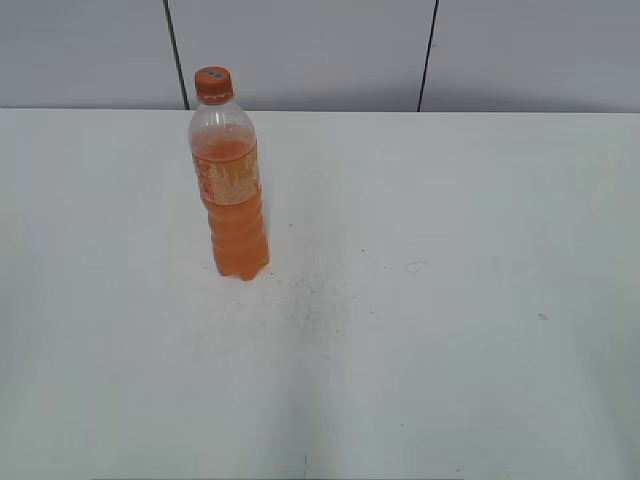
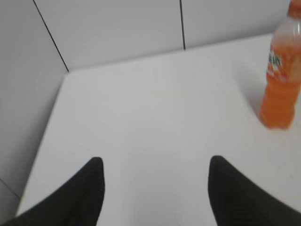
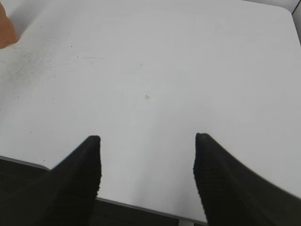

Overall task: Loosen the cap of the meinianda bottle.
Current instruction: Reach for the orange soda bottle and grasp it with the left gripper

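The meinianda bottle (image 1: 231, 200) stands upright on the white table, left of centre in the exterior view, with its orange cap (image 1: 214, 84) on top. It also shows at the right edge of the left wrist view (image 2: 282, 80); its cap is cut off there. Its orange base peeks in at the top left corner of the right wrist view (image 3: 5, 28). My left gripper (image 2: 155, 162) is open and empty, well short and left of the bottle. My right gripper (image 3: 146, 139) is open and empty above the table's near edge. Neither gripper shows in the exterior view.
The white table (image 1: 420, 250) has dark specks (image 1: 315, 300) in front of the bottle. Grey wall panels (image 1: 300, 50) stand behind it. The table's front edge (image 3: 141, 207) lies under my right gripper, and a wall runs along the left side (image 2: 23, 117).
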